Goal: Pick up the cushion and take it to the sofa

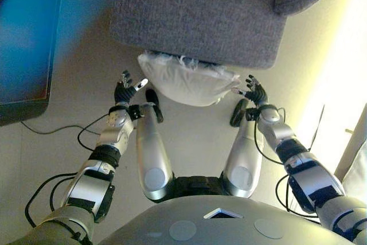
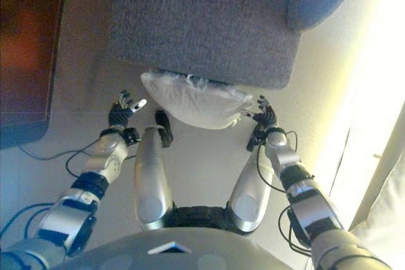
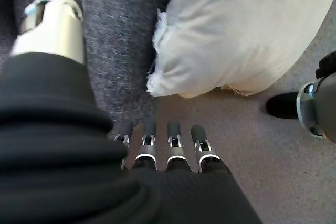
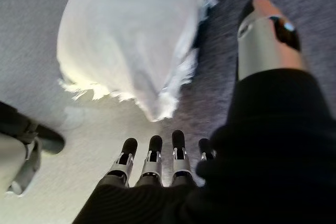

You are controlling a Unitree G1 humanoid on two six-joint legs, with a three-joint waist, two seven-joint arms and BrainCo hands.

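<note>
You have the white cushion (image 1: 188,83) on the floor (image 1: 195,130) between your 2 robot hands, against the grey sofa (image 1: 200,15); the left robot hand (image 1: 125,90) and right robot hand (image 1: 254,92) flank it, fingers spread and holding nothing. The head and wrist views show its frayed, ragged corner seams.

White fringed cushion (image 1: 186,82) against speckled grey sofa (image 1: 200,15), on pale beige floor (image 1: 74,90).
</note>
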